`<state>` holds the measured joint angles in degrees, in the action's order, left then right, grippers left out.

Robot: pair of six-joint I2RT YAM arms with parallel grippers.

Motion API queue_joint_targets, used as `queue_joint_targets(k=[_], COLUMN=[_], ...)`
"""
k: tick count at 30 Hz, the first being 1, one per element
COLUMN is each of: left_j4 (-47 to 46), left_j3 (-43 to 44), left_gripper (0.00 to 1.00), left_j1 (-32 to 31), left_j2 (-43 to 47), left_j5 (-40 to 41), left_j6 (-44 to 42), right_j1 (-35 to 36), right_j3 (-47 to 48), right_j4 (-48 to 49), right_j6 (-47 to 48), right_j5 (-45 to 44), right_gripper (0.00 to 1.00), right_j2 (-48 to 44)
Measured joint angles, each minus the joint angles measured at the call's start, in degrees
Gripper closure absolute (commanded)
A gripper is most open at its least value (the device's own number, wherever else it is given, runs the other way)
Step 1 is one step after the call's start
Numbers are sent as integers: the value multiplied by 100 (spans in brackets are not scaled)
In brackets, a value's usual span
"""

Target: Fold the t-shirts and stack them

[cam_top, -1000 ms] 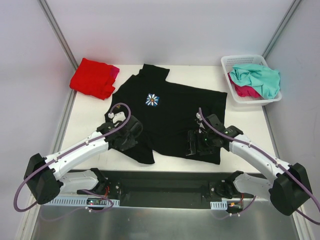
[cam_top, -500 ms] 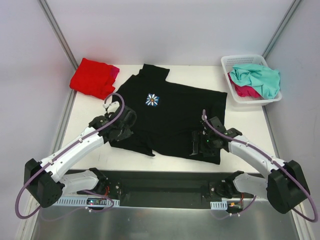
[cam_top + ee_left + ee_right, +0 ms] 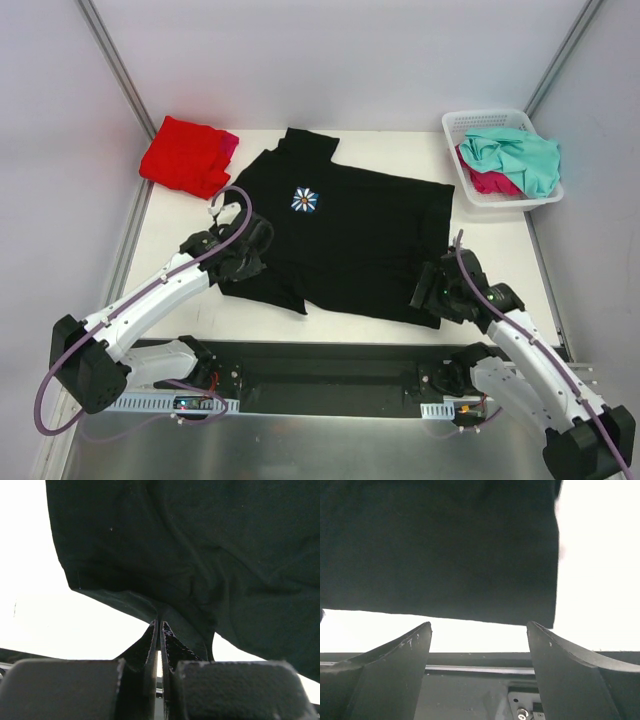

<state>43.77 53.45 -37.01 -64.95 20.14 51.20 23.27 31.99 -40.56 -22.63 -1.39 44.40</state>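
A large black t-shirt (image 3: 350,235) with a small white daisy print (image 3: 305,200) lies spread on the white table (image 3: 180,235). My left gripper (image 3: 250,250) is shut on a fold of the shirt's left edge; in the left wrist view the cloth (image 3: 200,555) runs into the closed jaws. My right gripper (image 3: 428,298) is open and empty at the shirt's near right corner (image 3: 540,610), which lies flat just beyond its fingertips. A folded red t-shirt (image 3: 185,155) with a magenta one under it lies at the far left. Teal (image 3: 515,155) and magenta shirts fill the basket.
A white lattice basket (image 3: 455,125) stands at the far right corner of the table. A black rail (image 3: 330,365) runs along the near edge between the arm bases. Grey walls and metal posts close the sides.
My right gripper has moved to the right. My left gripper has carried the left edge away from the near edge.
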Motion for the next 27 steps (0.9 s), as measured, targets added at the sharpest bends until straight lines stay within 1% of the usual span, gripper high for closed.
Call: queue_joint_targets(k=[7,12,19,27], left_j4=[-22,-26,-44,-48], left_j3=[-2,-2,-66,-68], left_gripper=[100,100,100,100], left_j1=[2,2,31,37], left_j2=[28,28,57,59], left_j5=[2,0,0,0], left_j6=[-83,-94,-118,-129], right_j1=[-15,-15,-15,-15], right_j3=[-409,-437,-439,-728], right_j4=[-575,-697,-758,-553], right_j6=[-267,-321,-529,-660], right_j5=[-17,-33,-319,-426], right_gripper=[21,21,20,22], right_j2=[-411,-566,-446,37])
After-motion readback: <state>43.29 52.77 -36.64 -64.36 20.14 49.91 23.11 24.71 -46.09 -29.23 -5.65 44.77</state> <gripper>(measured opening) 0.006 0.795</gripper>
